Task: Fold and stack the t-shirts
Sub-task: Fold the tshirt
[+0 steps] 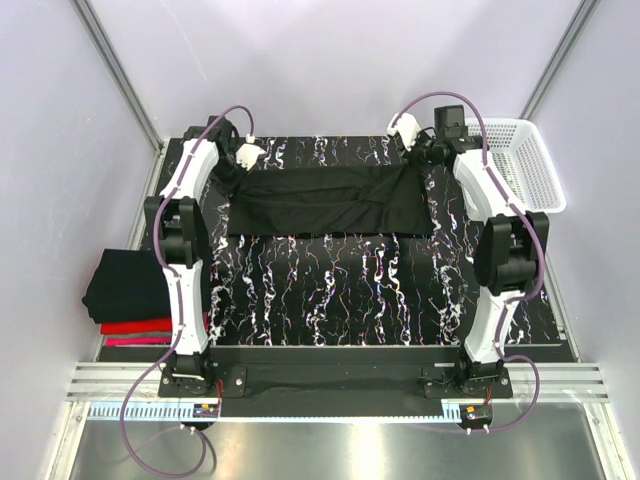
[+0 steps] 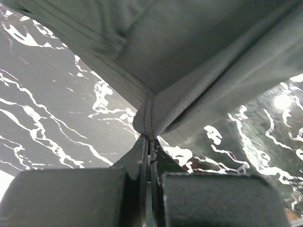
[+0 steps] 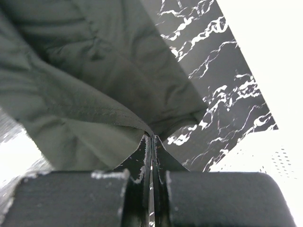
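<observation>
A black t-shirt (image 1: 330,200) lies stretched in a wide band across the far part of the marbled table (image 1: 330,290). My left gripper (image 1: 234,168) is at its far left corner, shut on a seamed fold of the cloth (image 2: 150,124). At the far right corner my right gripper (image 1: 414,162) is shut on the shirt's hem (image 3: 118,116). In both wrist views the fingertips (image 2: 144,146) (image 3: 144,144) are pressed together with cloth pinched at their tips. Folded t-shirts (image 1: 128,285) are stacked off the table's left edge, black on top, red and pink below.
A white mesh basket (image 1: 522,165) stands at the back right beside the table. Grey walls close in on both sides and behind. Both arm bases are bolted at the near edge.
</observation>
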